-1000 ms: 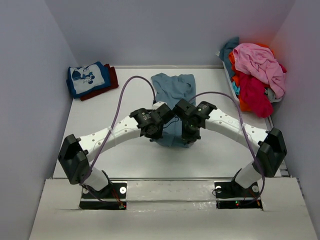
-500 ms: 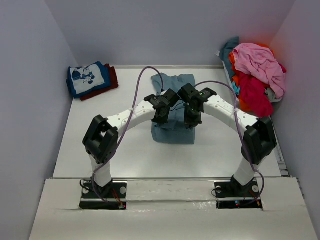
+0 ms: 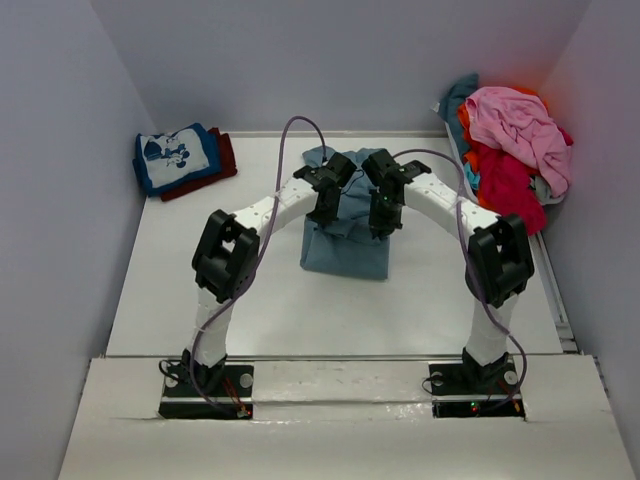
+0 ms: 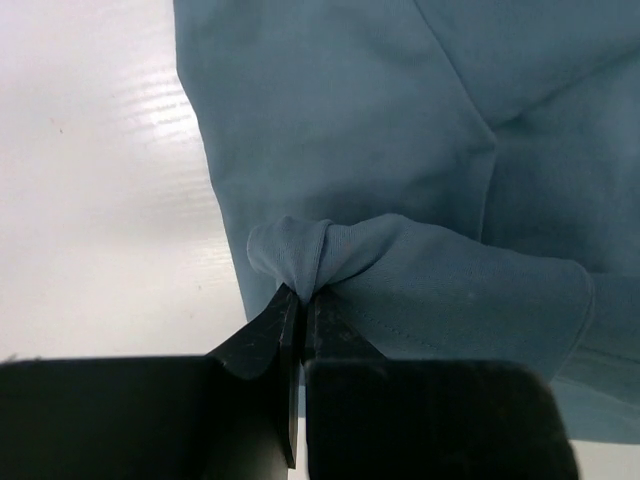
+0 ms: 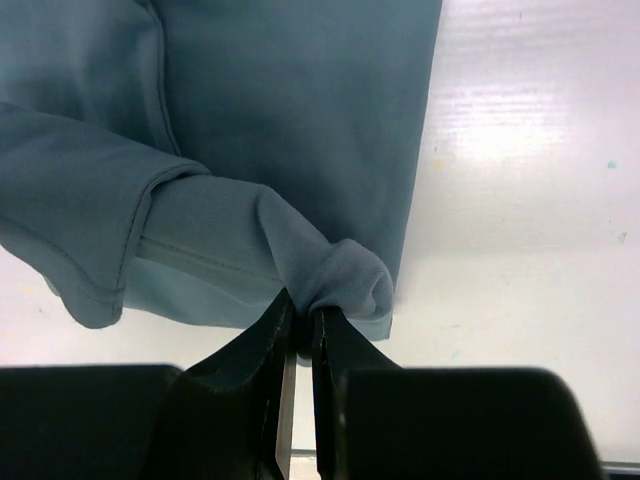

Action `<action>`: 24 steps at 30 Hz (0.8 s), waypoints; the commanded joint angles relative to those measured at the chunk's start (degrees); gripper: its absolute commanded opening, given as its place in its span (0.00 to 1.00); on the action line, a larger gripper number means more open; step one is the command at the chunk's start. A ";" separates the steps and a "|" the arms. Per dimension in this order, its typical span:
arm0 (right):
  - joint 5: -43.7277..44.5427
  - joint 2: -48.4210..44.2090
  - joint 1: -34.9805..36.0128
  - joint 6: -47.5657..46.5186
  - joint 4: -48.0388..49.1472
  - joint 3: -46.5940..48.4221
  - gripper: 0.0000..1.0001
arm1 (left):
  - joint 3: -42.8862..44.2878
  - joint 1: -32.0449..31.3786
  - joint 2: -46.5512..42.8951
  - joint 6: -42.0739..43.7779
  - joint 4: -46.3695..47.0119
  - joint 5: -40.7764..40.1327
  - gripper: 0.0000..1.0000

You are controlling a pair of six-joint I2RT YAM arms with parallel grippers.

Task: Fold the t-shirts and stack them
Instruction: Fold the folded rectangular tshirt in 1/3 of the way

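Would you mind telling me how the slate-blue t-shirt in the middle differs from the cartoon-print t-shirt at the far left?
The slate-blue t-shirt is plain and greyish; the cartoon-print t-shirt is brighter blue with a white print. The slate-blue one is partly folded, pinched by the left fingers and right fingers; the cartoon-print one lies folded and untouched on a dark red t-shirt. Both are blue tees.

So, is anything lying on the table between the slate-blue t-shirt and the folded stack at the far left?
Nothing visible does: only bare table lies between the slate-blue t-shirt and the folded stack.
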 commanded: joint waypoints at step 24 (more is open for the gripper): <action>-2.42 13.02 -3.48 -5.10 -0.02 11.87 0.22 | 7.81 2.95 6.50 3.35 -3.32 -1.03 0.16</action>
